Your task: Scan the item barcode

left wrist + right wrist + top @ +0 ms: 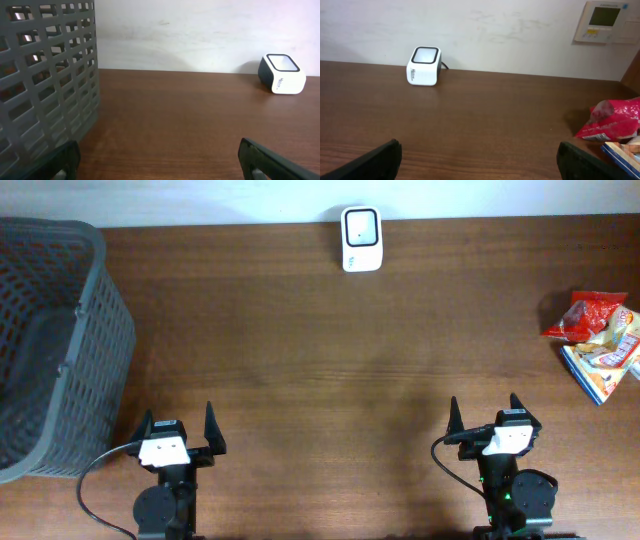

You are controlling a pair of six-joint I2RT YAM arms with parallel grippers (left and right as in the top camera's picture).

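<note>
A small white barcode scanner (360, 238) stands at the table's far edge, centre; it also shows in the left wrist view (281, 74) and the right wrist view (424, 66). A pile of packaged items (598, 340) lies at the right edge: a red crinkly packet (612, 120) behind a flat blue-edged pack (625, 155). My left gripper (180, 430) is open near the front edge at left, nothing between its fingers. My right gripper (484, 417) is open near the front edge at right, left of the items and apart from them.
A tall grey slatted basket (95, 330) fills the table's left side, close to my left gripper; its wall (45, 80) fills the left of the left wrist view. A wall panel (605, 21) hangs behind the table at right.
</note>
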